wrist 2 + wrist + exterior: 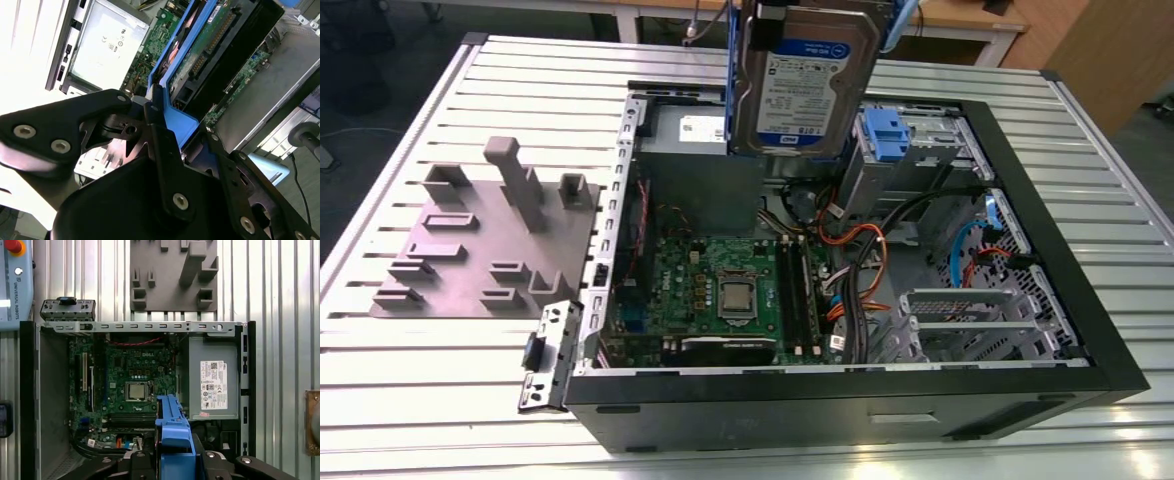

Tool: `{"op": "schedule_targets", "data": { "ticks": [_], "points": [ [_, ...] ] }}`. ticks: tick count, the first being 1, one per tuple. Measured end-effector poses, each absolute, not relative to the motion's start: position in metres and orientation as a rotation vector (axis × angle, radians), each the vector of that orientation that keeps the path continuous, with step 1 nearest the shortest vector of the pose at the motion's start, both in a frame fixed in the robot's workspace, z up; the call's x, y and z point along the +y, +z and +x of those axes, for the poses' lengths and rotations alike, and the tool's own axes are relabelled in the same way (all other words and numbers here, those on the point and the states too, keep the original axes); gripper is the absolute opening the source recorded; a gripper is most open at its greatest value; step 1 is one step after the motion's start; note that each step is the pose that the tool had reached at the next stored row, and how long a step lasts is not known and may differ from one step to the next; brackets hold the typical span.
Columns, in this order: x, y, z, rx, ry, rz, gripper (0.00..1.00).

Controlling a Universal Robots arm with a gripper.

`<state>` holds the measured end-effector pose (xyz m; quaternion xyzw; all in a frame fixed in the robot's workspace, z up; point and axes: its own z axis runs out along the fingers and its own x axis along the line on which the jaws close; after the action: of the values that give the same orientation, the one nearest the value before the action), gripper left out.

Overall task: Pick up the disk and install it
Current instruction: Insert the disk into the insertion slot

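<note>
The disk (803, 80), a silver drive with a white-and-blue label and a blue frame, hangs upright in the air above the back of the open computer case (1067, 300). In the second wrist view its green circuit-board side (210, 45) faces the camera, and my gripper (170, 130) is shut on its blue-framed end. The first wrist view looks straight down along the disk's blue edge (172, 435), held in my gripper (172, 460), over the motherboard (132, 385) inside the case.
A grey metal box with a white sticker (212, 385) sits in one corner of the case. A blue latch (887, 135) stands on the drive cage behind orange and black cables (854, 250). A grey fixture block (487, 240) lies on the slatted table (400, 400).
</note>
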<state>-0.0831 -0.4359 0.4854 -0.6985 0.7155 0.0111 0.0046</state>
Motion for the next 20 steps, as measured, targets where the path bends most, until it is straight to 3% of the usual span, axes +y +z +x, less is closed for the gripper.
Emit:
{"op": "schedule_targets", "data": {
  "ticks": [20],
  "points": [
    [-0.469, 0.485, -0.082, 2.241, 0.035, -2.188, 0.36]
  ]
}}
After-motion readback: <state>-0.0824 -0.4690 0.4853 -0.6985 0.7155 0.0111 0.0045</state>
